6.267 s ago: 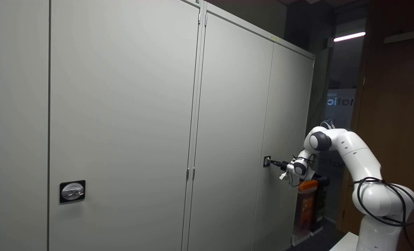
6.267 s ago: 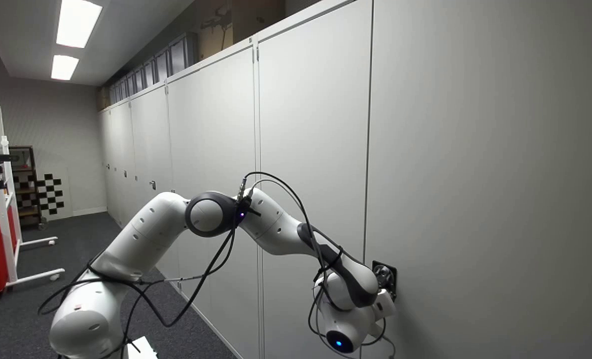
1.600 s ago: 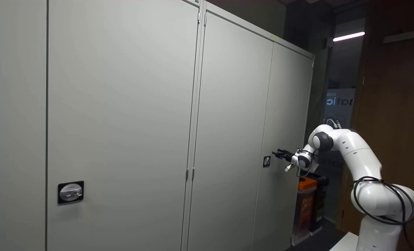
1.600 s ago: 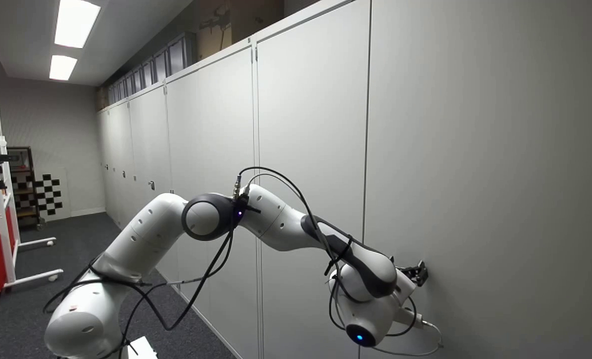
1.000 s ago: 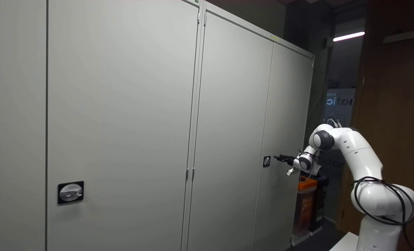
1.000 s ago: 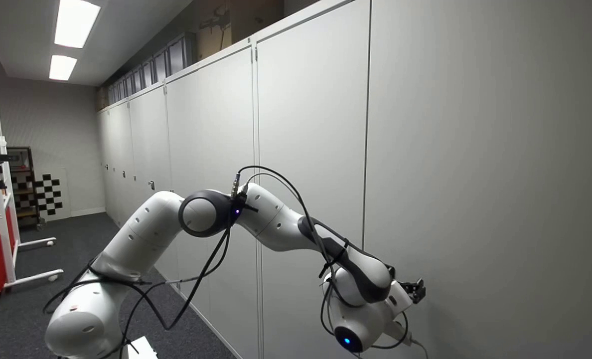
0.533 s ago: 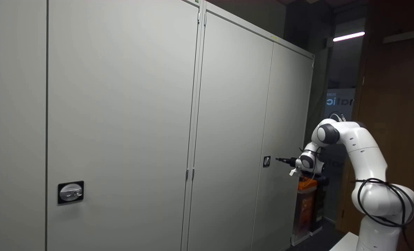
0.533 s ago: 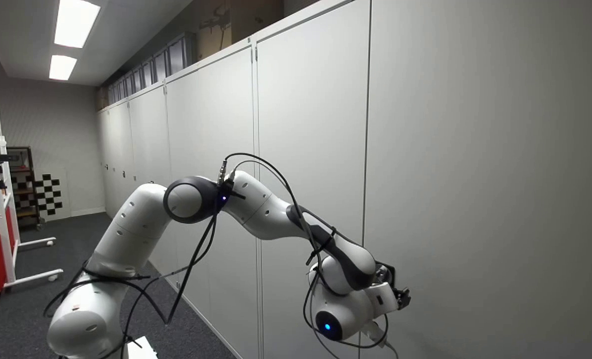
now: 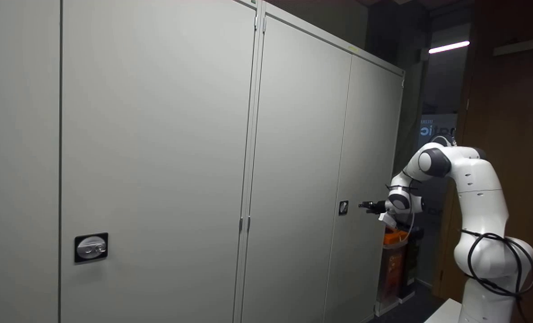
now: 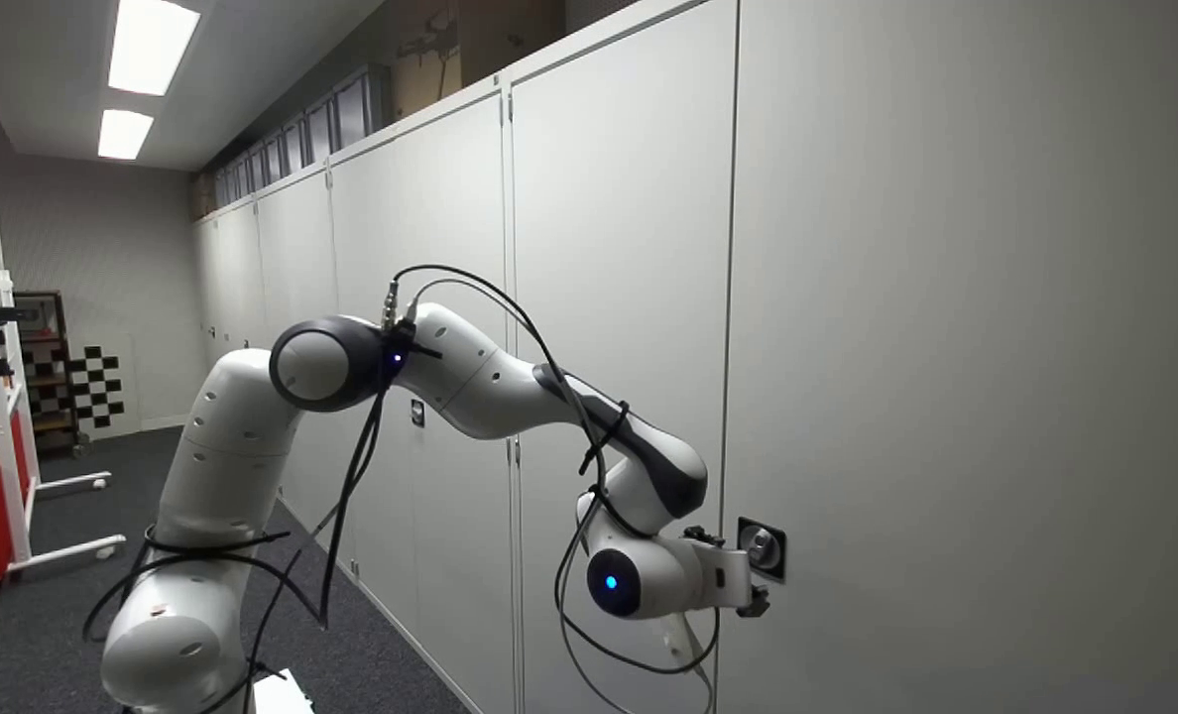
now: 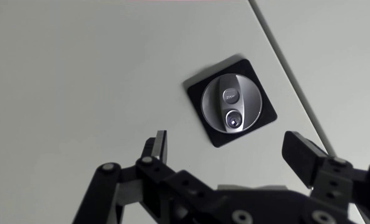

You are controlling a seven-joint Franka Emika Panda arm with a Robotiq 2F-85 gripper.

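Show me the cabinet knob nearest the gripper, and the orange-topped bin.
Cabinet knob (image 11: pixel 231 106): wrist view, middle of its central bar.
Orange-topped bin (image 9: pixel 391 271): in an exterior view, on its front wall.

Far beyond the gripper (image 10: pixel 738 568) in an exterior view, a pale end wall (image 10: pixel 148 263) rises from dark grey carpet (image 10: pixel 361 659), under two ceiling light panels (image 10: pixel 153 45) (both lit). In an exterior view, lower than the gripper and past it, an orange-topped bin (image 9: pixel 391 269) stands near a brown wooden door (image 9: pixel 513 130).

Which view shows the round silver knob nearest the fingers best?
The wrist view: the knob appears large, nearly face-on and unobstructed, its keyhole visible. Both exterior views show it small and at an angle.
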